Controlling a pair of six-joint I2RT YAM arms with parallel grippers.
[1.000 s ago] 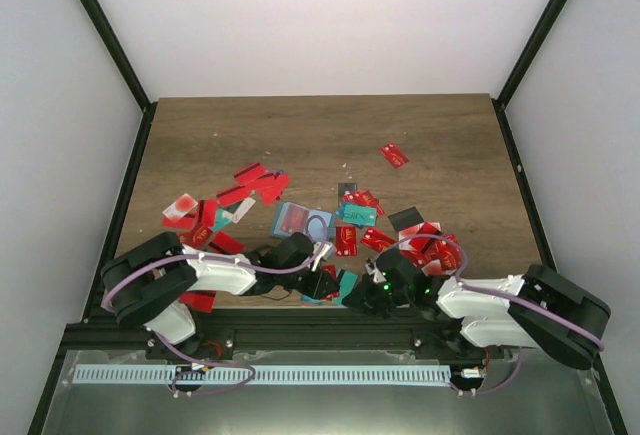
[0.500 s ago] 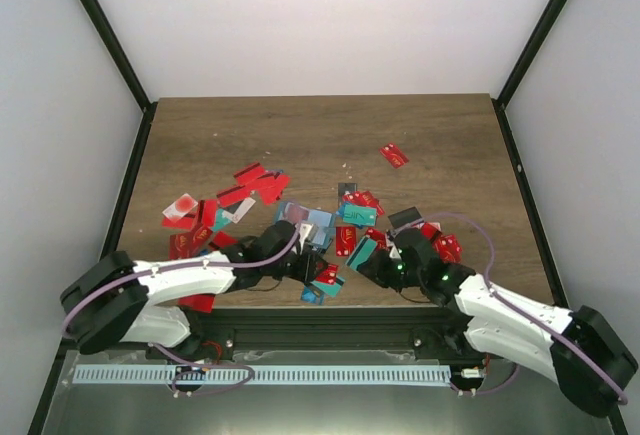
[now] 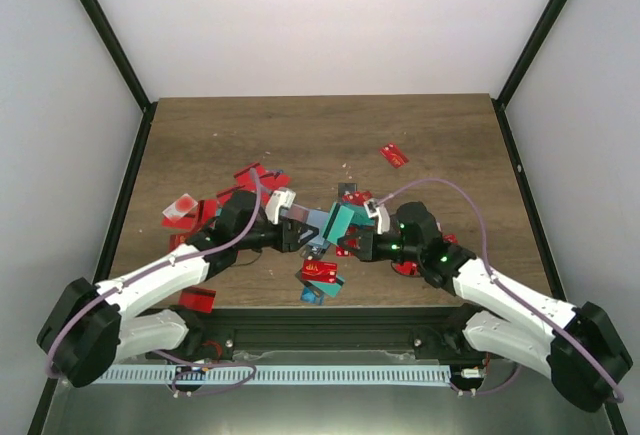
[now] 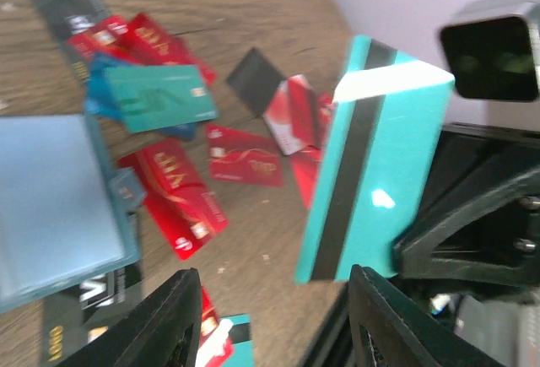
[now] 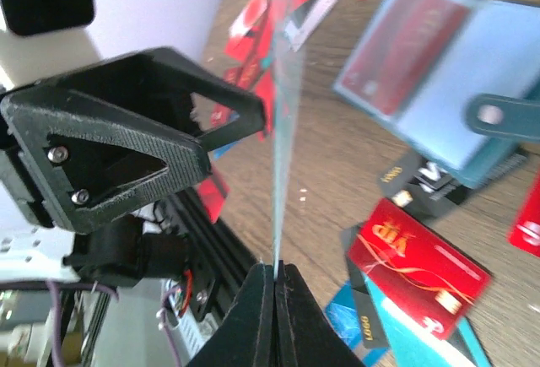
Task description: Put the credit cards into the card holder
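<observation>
My right gripper [image 3: 352,242] [image 5: 277,278] is shut on a teal credit card [image 3: 337,221] [image 4: 380,164] with a black stripe. It holds the card upright above the table, so the card [image 5: 277,131] shows edge-on in the right wrist view. My left gripper [image 3: 307,237] [image 4: 283,325] faces it from the left, open, with nothing between its fingers. The card holder [image 3: 317,219] [image 4: 51,198] [image 5: 439,72], light blue, lies open on the wood just behind both grippers, partly hidden in the top view. Red credit cards [image 3: 320,270] [image 4: 173,198] [image 5: 418,270] lie loose around it.
More red cards are piled at the left [image 3: 250,177] and behind the right arm [image 3: 408,267]. One red card [image 3: 394,155] lies alone at the far right. Black cards [image 4: 257,80] and a teal card [image 4: 156,95] lie beside the holder. The black frame rail [image 3: 320,327] runs along the near edge.
Both arms have swung from the near edge toward the middle of the table. The right gripper carried the teal card up beside the holder. The left gripper's jaws have widened.
</observation>
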